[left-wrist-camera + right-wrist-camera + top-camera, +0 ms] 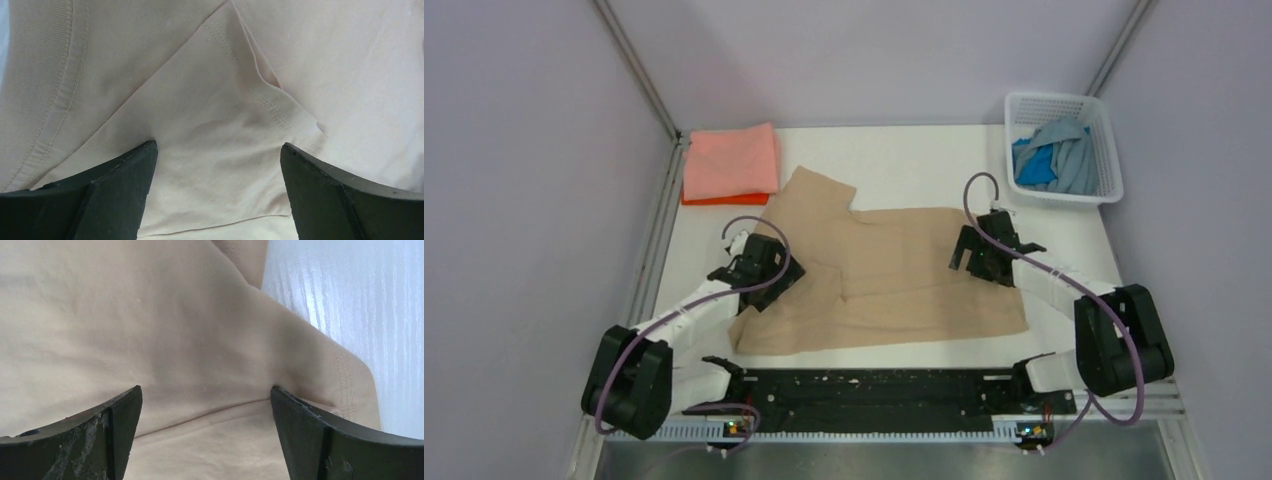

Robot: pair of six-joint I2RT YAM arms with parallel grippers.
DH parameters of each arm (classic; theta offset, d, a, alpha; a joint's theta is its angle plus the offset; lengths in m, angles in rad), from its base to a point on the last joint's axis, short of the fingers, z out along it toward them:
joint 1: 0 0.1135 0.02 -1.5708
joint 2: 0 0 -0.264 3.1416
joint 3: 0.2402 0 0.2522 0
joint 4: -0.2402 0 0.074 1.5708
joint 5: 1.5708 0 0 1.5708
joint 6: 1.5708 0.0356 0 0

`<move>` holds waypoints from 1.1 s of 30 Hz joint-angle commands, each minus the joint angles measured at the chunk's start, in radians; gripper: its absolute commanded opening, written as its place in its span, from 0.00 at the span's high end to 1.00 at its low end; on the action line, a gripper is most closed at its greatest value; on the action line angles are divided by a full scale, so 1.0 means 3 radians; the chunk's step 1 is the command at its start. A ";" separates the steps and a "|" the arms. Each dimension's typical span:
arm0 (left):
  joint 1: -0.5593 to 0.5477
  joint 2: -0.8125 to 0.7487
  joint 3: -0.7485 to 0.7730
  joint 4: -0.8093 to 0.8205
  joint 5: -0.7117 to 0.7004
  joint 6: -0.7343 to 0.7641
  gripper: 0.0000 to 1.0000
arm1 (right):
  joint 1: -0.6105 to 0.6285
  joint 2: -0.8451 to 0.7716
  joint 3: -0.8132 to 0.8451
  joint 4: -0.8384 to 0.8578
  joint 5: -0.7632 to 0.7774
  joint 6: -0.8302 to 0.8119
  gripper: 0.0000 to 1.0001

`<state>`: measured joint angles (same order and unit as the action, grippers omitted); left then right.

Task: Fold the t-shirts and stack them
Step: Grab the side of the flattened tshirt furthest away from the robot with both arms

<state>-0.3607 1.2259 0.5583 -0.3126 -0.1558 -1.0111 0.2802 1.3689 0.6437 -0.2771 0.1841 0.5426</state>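
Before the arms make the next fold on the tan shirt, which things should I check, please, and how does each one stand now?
1. Left fingers open: ok, spread wide over the tan shirt.
2. Right fingers open: ok, over the shirt's edge beside the bare table.
3. Fingers touching the cloth: cannot tell.
4. Shirt lying flat: not ok, a folded-over part and creases lie under the left fingers.
5. Stack ready: ok, the pink shirt lies folded on the orange shirt, back left.
6. Basket apart from both arms: ok.
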 commanded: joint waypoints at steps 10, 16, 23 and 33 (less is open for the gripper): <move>-0.0214 -0.0149 0.0779 -0.0914 -0.0418 0.0232 0.01 | -0.0215 -0.0538 0.0606 -0.0265 -0.0118 -0.0430 0.01; -0.0047 0.0614 0.1826 -0.0604 -0.0795 0.0698 0.01 | -0.0214 -0.0557 0.0691 0.0217 0.0251 -0.0323 0.01; 0.0406 0.2230 0.3503 -0.0516 -0.0455 0.1293 0.01 | -0.0223 0.0186 0.1253 -0.0035 0.0140 -0.0239 0.02; 0.0471 0.3930 0.5435 -0.0594 -0.0281 0.1948 0.01 | -0.0224 0.0418 0.1055 0.0113 0.0093 -0.0384 0.02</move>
<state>-0.2180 2.3531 2.1040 -0.5156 -0.2653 -0.5205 0.2195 1.4906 0.9684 -0.2550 0.1722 0.4530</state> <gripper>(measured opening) 0.991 0.980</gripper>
